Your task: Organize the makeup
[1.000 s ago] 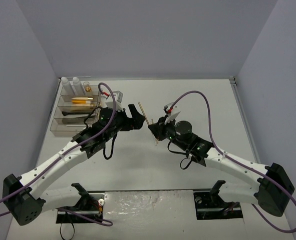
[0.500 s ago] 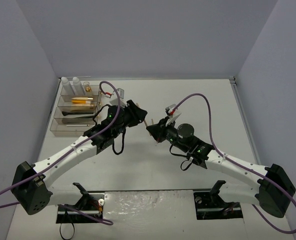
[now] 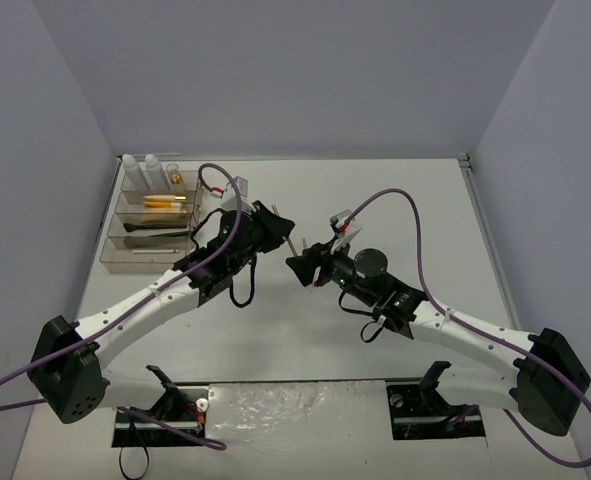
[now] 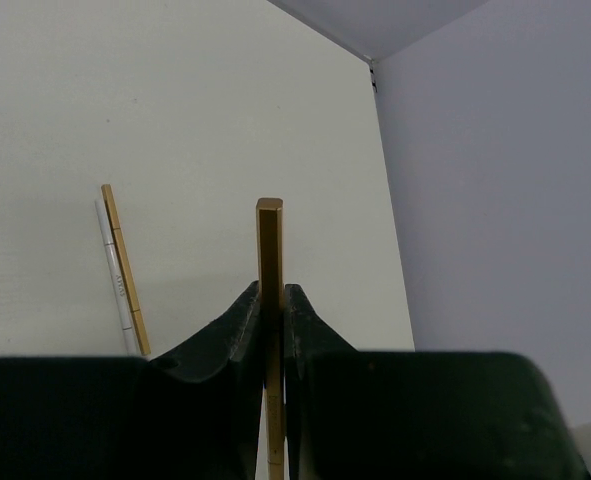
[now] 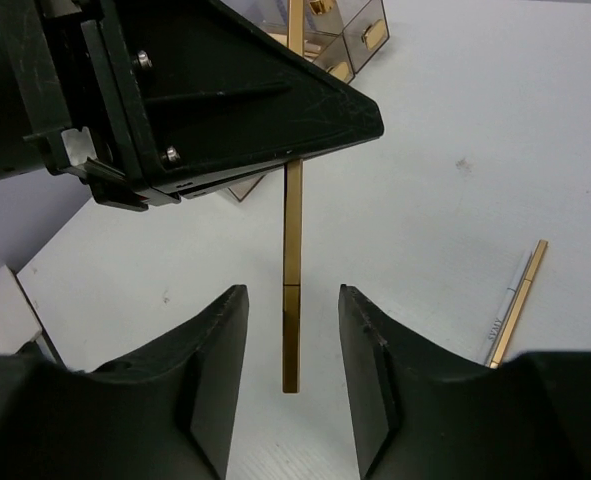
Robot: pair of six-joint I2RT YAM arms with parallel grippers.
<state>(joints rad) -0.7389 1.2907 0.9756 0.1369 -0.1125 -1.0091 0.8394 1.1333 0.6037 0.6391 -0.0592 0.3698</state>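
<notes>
A thin gold-brown stick (image 4: 269,240) hangs in the air above the table's middle, and my left gripper (image 4: 272,292) is shut on it. In the right wrist view the same stick (image 5: 292,230) points down between the spread fingers of my right gripper (image 5: 291,292), which is open and does not touch it. From above, the left gripper (image 3: 280,232) and right gripper (image 3: 300,265) nearly meet nose to nose. Other makeup sits in the clear organizer (image 3: 115,262): two white bottles (image 3: 141,172), an orange tube (image 3: 163,201), black brushes (image 3: 155,228).
Another gold stick with a white one beside it (image 4: 123,265) lies flat on the table under the grippers, also seen as the pair of sticks (image 5: 515,300) at the right. The organizer stands at the far left. Grey walls enclose the table.
The left gripper has moved in and shut on the stick. The right gripper, shut on that stick before, has opened and let it go.
</notes>
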